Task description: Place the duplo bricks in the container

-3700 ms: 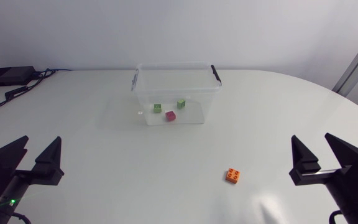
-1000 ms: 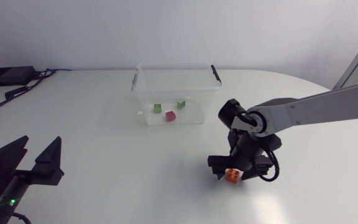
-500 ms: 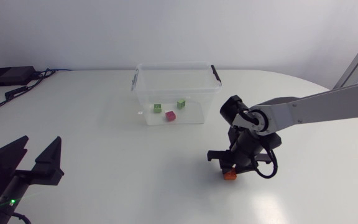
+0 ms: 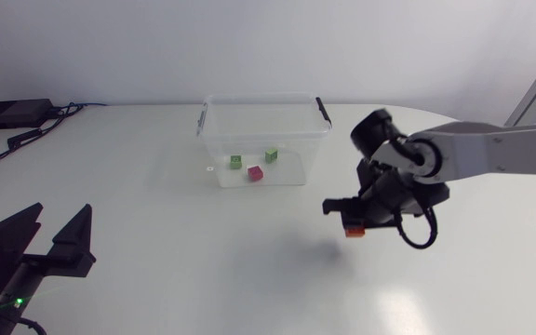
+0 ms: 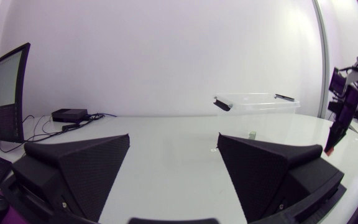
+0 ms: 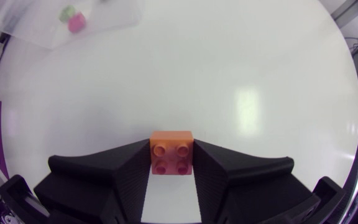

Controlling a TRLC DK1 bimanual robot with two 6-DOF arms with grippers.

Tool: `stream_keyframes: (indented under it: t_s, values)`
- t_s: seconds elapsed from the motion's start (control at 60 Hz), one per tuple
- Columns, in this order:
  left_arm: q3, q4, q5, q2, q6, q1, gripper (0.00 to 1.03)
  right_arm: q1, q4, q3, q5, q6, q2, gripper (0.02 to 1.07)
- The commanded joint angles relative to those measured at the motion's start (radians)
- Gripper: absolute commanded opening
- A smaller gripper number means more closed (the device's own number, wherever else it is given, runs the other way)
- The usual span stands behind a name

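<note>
Already three bricks [image 4: 255,172] in container [image 4: 214,154], one orange brick [image 6: 171,152] in jaws

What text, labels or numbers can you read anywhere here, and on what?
None legible in any view.
White sticker at the container front corner: too small to read.
Studs of the orange brick: no print can be made out.

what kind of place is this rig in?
Probably a robotics lab bench: a white table, the left gripper open, the right gripper holding an orange duplo brick, and a clear container with more bricks inside.
</note>
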Motion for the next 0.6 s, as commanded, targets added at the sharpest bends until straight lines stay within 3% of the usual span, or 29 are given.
stream_keyframes:
  t_s: [0.0, 0.367, 0.583]
  values:
    - [-0.018, 0.007, -0.003, -0.010, 0.007, 0.000, 0.99, 0.006, 0.027, 0.085, 0.018, -0.039, -0.077, 0.08]
    - [-0.018, 0.007, -0.003, -0.010, 0.007, 0.000, 0.99, 0.008, 0.344, 0.194, 0.063, -0.184, -0.021, 0.08]
    - [-0.018, 0.007, -0.003, -0.010, 0.007, 0.000, 0.99, 0.008, 0.397, 0.348, 0.060, -0.216, 0.125, 0.08]
